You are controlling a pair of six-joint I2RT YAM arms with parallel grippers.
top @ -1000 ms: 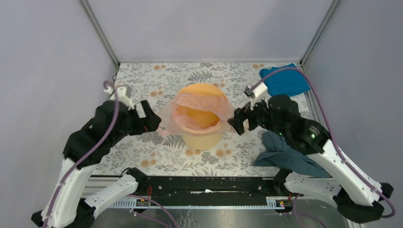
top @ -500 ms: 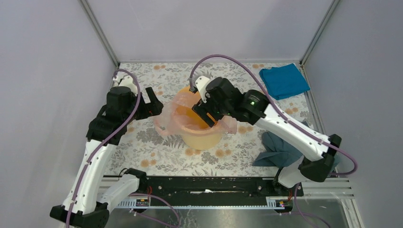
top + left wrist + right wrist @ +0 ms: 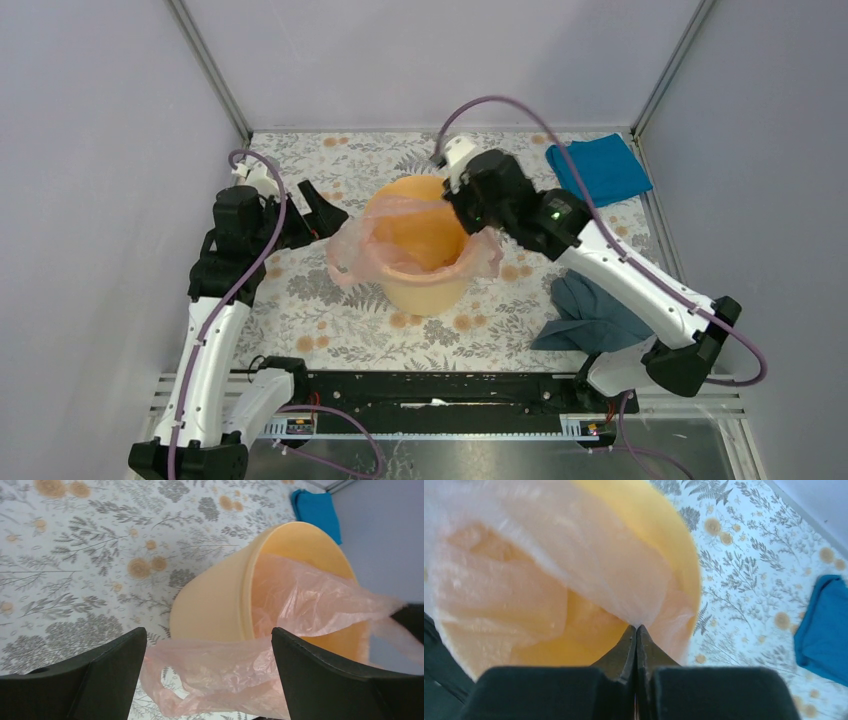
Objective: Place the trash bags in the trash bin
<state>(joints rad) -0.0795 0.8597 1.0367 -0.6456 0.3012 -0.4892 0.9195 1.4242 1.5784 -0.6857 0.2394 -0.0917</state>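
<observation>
Pink film, thin & crinkly: the trash bag (image 3: 350,258) is draped over the mouth of the yellow-orange trash bin (image 3: 428,292), which stands mid-way across the floral table (image 3: 300,310). Part of the bag sags inside. Loose flaps spill over the rim on the left & right, and the left one shows what looks like a handle loop low down in the left wrist view. The far rim is bare of film.

Right gripper (image 3: 636,629): jaws pressed together w/ a peak of film pinched at the tips, over the bin's far-right rim. Left gripper (image 3: 208,635): jaws spread wide, nothing between them, near the left flap & apparently not touching it.

Handling, my read: the bag weighs next to nothing, has no stiffness, and will prob. stretch, slip & puff back up. It could tear if yanked against the rim. Best hold = a bunched fold or the loop, not one flat layer. The bin looks light too and may shift if the film drags on it. Bright blue cloth (image 3: 600,168) & grey-blue cloth (image 3: 590,315) lie well apart from the bin.
</observation>
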